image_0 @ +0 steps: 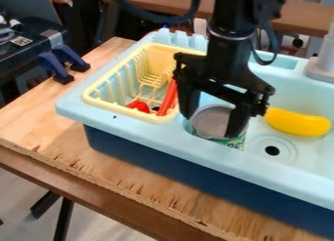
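Can in the camera view (212,122): upright or nearly so inside the light-blue sink (143,130), close to the near wall; grey metal-looking top, green printed side partly hidden.
Tool (212,114): spread wide, pointing down, one finger (189,96) at either side of the can; contact with the sides impossible to tell.
Weight and feel: probably stiff-walled, light if a hollow toy, heavier if full; not fragile by the look of it.
Slip: likely smooth and round, so apt to turn or slide under off-centre pressure.
Hold: best across opposite sides, below the top edge, with even pressure.
In the way: near sink wall, tight against the can's front; little room there for a fingertip.
Toward view left: cream-yellow rack (124,110) on the sink, with a long red piece (169,96) leaning near the tool and a small red item (139,106).
Toward view right: yellow curved toy (297,122) beyond the drain (272,150).
Underneath: wooden worktop (52,132).
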`<action>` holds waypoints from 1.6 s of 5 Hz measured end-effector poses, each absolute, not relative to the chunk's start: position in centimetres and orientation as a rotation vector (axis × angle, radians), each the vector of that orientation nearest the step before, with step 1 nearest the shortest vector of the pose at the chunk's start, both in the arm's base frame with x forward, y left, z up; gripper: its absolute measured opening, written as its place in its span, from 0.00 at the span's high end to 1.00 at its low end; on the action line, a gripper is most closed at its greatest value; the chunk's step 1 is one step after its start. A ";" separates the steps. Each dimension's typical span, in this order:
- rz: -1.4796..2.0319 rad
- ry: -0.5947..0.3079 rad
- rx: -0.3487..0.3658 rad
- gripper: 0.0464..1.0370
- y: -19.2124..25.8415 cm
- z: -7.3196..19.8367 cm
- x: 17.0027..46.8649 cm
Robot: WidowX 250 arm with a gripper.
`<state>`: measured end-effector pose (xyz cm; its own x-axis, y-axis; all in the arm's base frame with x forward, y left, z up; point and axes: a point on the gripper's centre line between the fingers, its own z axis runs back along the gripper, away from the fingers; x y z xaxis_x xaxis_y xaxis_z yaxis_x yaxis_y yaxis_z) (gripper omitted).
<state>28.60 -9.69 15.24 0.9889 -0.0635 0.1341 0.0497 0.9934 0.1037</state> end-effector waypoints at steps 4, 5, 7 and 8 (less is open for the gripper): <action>-0.060 -0.161 0.136 0.04 -9.4 14.1 30.0; -0.052 -0.163 0.146 0.04 -9.3 13.8 30.7; 0.006 -0.169 0.146 0.04 -7.9 13.6 31.5; 0.013 -0.166 0.146 0.04 -8.1 13.4 31.4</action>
